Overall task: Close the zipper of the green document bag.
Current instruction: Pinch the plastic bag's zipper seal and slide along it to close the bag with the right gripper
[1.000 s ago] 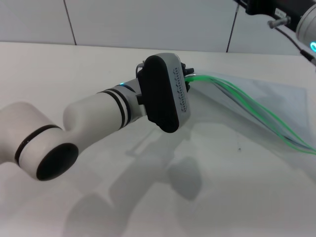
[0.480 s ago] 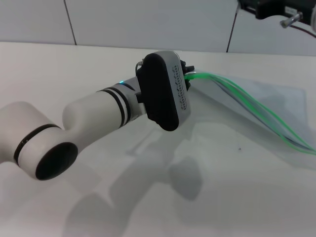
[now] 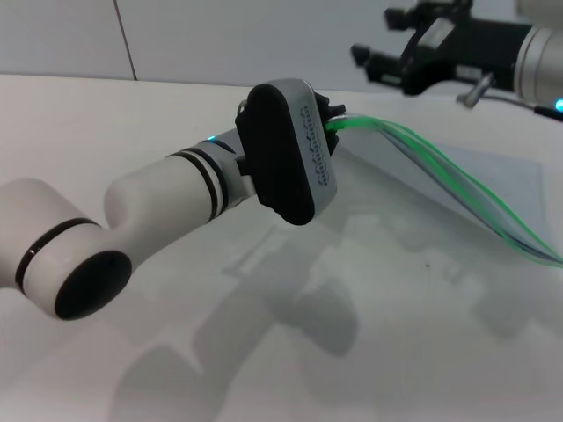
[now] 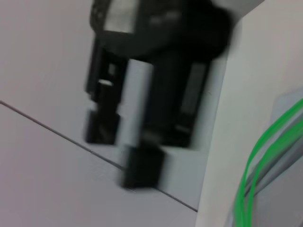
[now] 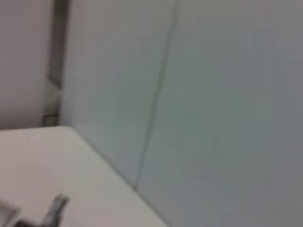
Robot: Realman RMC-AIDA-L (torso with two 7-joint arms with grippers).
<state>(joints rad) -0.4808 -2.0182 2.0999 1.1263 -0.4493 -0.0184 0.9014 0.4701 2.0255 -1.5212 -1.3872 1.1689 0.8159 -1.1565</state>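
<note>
- The left tool (image 3: 332, 123), raised above the middle of the white bench (image 3: 264, 369), grips one end of the zipper (image 3: 422, 158); its fingers, mostly hidden behind the wrist housing in the head view, are closed on the bright green strip where it emerges.
- From that pinch point the zipper runs in thin green lines toward the bench's right edge, sagging as it goes; the strands stand visibly apart along the span, so the edge is not sealed there. The slider cannot be made out.
- The green document bag (image 3: 493, 180), a translucent grey-blue pouch, lies toward the far right part of the bench, its held end lifted off the surface and the rest sloping down to rest flat near the right edge.
- The right tool (image 3: 374, 60) hovers in the air over the far right side of the bench, above and beyond the bag, touching nothing; its dark fingers point toward the left tool, and they stand partly open.
- In the left wrist view, the right tool (image 4: 137, 118) appears as a dark blurred mass against the pale wall, with the green zipper (image 4: 258, 156) strands beside it.
</note>
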